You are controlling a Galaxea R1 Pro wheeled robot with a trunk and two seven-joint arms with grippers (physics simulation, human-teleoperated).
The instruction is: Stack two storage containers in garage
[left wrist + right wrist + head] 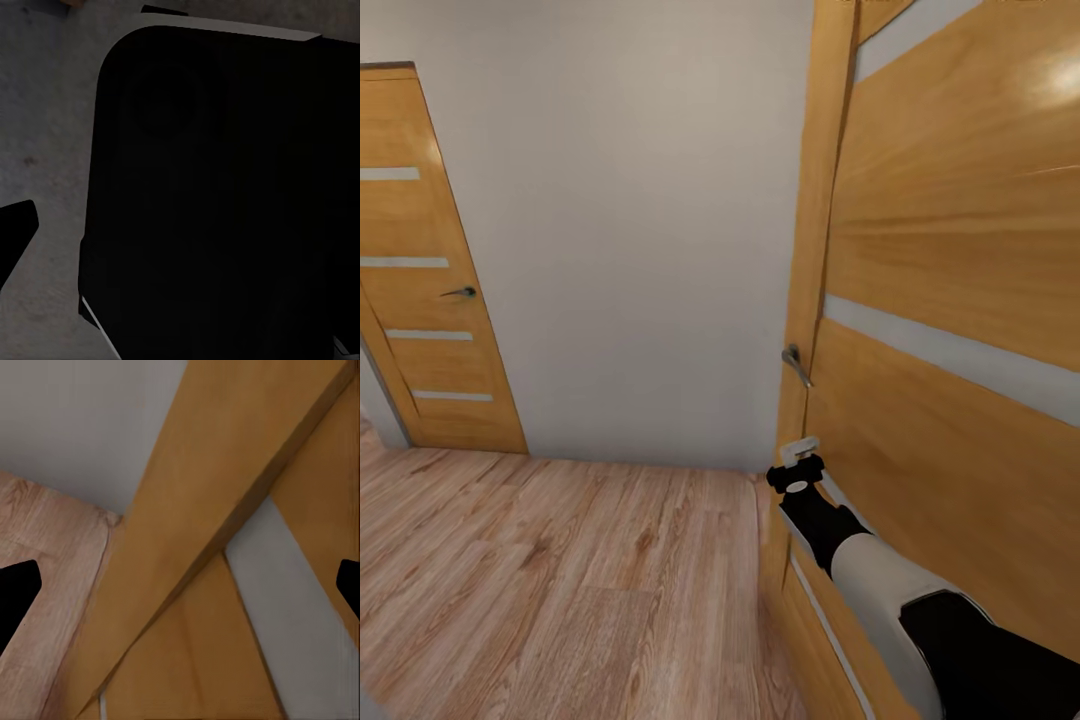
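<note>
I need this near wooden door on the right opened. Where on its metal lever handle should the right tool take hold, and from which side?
Grip the grey metal lever handle near its free lower end, away from the pivot by the door edge. It slopes down and stands off the near wooden door. The right tool sits just below, so come up from beneath.

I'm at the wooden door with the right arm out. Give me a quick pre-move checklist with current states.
1. Right gripper near the near door: ok, it sits low beside the door's edge.
2. Gripper on the door handle: not ok, the handle is above it, untouched.
3. Right fingers open: ok, the fingertips sit wide apart with nothing between.
4. Container in hand: not ok, none held by the right.
5. Left gripper state: cannot tell.
6. Wood-plank floor ahead free: ok.
</note>
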